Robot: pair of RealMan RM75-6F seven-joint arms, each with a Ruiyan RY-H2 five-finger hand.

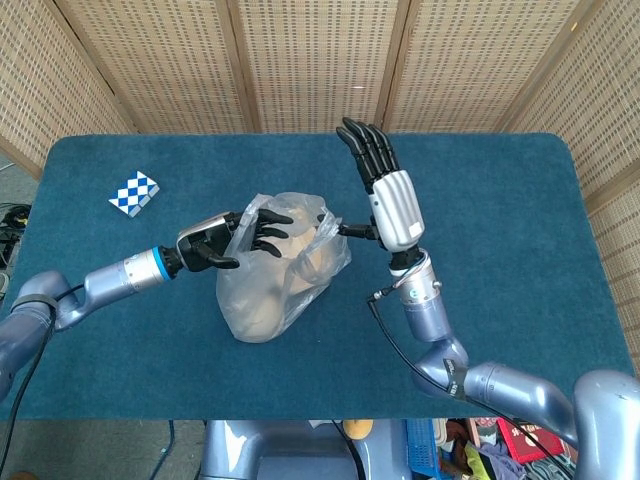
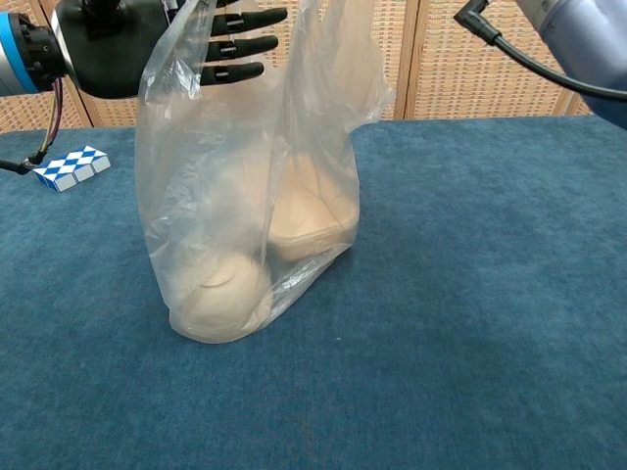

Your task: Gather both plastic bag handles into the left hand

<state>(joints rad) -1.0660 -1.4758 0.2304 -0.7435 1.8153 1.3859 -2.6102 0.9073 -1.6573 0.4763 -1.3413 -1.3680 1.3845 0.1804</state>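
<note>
- The plastic bag (image 1: 280, 265) sits mid-table on the blue cloth (image 1: 520, 200), pale round stuff inside.
- Left hand (image 1: 232, 240) has 1 handle (image 2: 181, 49) looped over its spread fingers.
- Right hand (image 1: 385, 190) pinches the other handle (image 1: 335, 222) with its thumb, remaining fingers straight up.
- Checkered block (image 1: 134, 192) lies far left.

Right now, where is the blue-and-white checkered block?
The checkered block lies on the blue table near its far left corner in the head view, well apart from the plastic bag and beyond the left hand.
</note>
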